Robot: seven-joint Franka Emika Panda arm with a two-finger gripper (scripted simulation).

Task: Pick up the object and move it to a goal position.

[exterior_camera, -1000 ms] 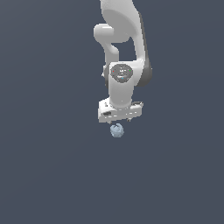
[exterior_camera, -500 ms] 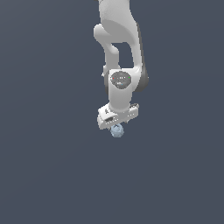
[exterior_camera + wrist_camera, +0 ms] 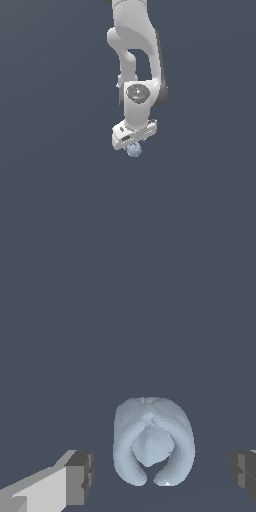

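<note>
The object (image 3: 133,149) is a small pale blue-grey lumpy blob resting on the dark grey surface. In the exterior view it sits directly under the white hand of my gripper (image 3: 133,146). In the wrist view the object (image 3: 152,443) lies between the two dark finger pads (image 3: 82,476), with a clear gap on each side. My gripper (image 3: 163,476) is open and straddles the object without touching it. The fingers themselves are hidden in the exterior view.
A plain dark grey surface (image 3: 60,200) fills both views. The white arm (image 3: 135,45) reaches down from the top of the exterior view. No goal marker or other object shows.
The hand has come down closer over the object. The object has stayed where it was.
</note>
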